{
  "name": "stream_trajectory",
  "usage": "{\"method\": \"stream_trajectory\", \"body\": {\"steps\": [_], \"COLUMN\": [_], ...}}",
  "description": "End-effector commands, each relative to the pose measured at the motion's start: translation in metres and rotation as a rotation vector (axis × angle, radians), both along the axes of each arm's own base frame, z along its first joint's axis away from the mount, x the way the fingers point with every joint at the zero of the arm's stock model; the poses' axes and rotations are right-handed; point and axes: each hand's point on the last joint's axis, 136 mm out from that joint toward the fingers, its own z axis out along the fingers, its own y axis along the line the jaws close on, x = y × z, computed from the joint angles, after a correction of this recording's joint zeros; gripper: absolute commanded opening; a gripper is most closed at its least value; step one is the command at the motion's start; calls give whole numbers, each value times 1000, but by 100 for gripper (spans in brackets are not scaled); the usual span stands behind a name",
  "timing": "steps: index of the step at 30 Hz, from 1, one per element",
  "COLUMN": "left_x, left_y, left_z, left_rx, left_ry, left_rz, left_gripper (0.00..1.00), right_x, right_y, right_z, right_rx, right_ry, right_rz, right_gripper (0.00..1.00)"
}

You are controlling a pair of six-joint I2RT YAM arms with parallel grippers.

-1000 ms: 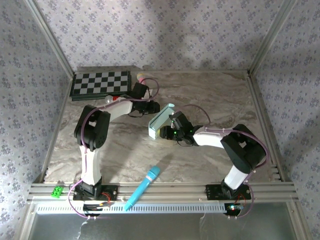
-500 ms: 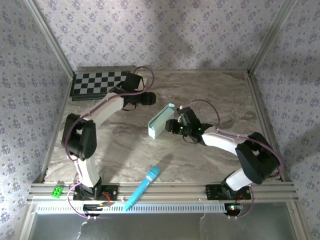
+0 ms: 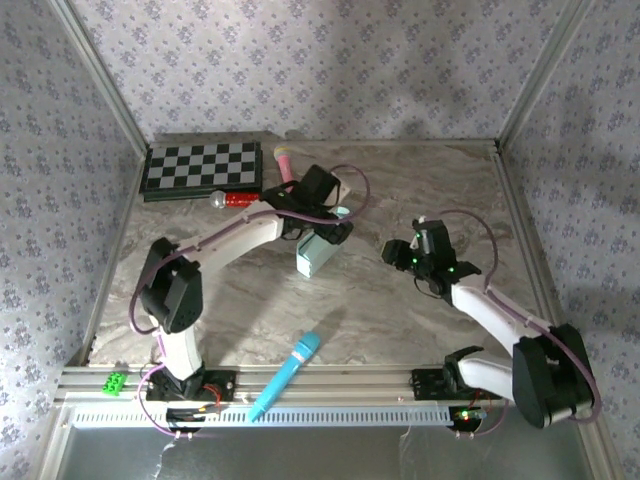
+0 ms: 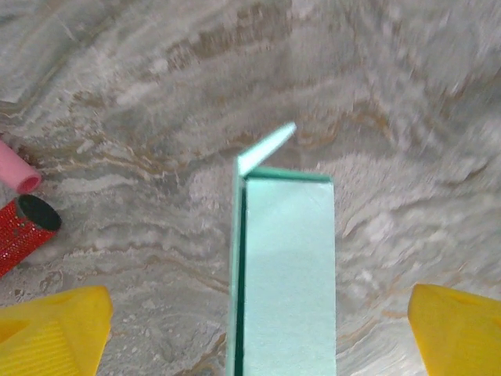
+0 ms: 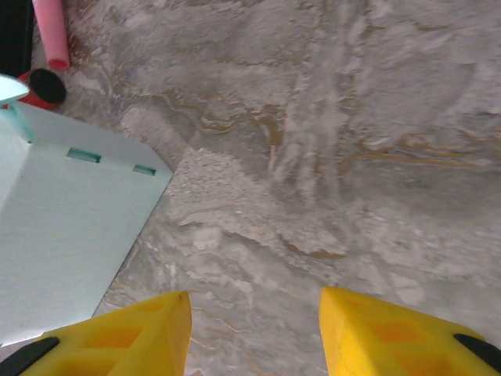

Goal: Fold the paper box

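Near rail: a small green block (image 3: 116, 381) sits at the left end, and a bright blue microphone (image 3: 293, 368) lies slantwise across it.
Right gripper (image 3: 400, 256): low over the marble table (image 3: 450, 190), to the right of the box and apart from it. Its yellow fingers (image 5: 117, 333) stand parted with bare stone between them, holding nothing.
Paper box (image 3: 317, 252): mid-table, folded into a narrow pale mint block, with one small flap (image 4: 266, 149) sticking out at one end.
Left gripper (image 3: 335, 222): just above the box. The jaws are spread wide and the box lies between the two yellow fingers (image 4: 51, 333) with a clear gap on each side — no grip.
Beyond the box: a red glittery cylinder (image 3: 235, 198) and a pink tube (image 3: 285, 160), near each other.
Far left corner: a checkerboard (image 3: 200, 166) lying flat by the wall.
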Motion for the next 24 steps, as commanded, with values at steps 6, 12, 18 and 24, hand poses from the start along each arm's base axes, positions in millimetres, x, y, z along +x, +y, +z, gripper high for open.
{"method": "stream_trajectory", "body": {"steps": [6, 12, 18, 24], "left_x": [-7, -17, -17, -19], "left_y": [7, 5, 8, 5], "left_z": [-26, -37, -41, -44], "left_rx": [257, 279, 302, 299], "left_ry": [8, 52, 60, 79], "left_rz": [-79, -114, -122, -164], "left_gripper": [98, 84, 64, 48], "right_x": [-15, -16, -17, -20], "right_y": [-17, -21, -24, -28], "right_z": [-6, -9, -8, -8], "right_rx": [-1, 5, 7, 9], "right_ry": [21, 26, 25, 30], "right_rz": [-5, -17, -27, -36], "right_gripper": [49, 49, 49, 49]}}
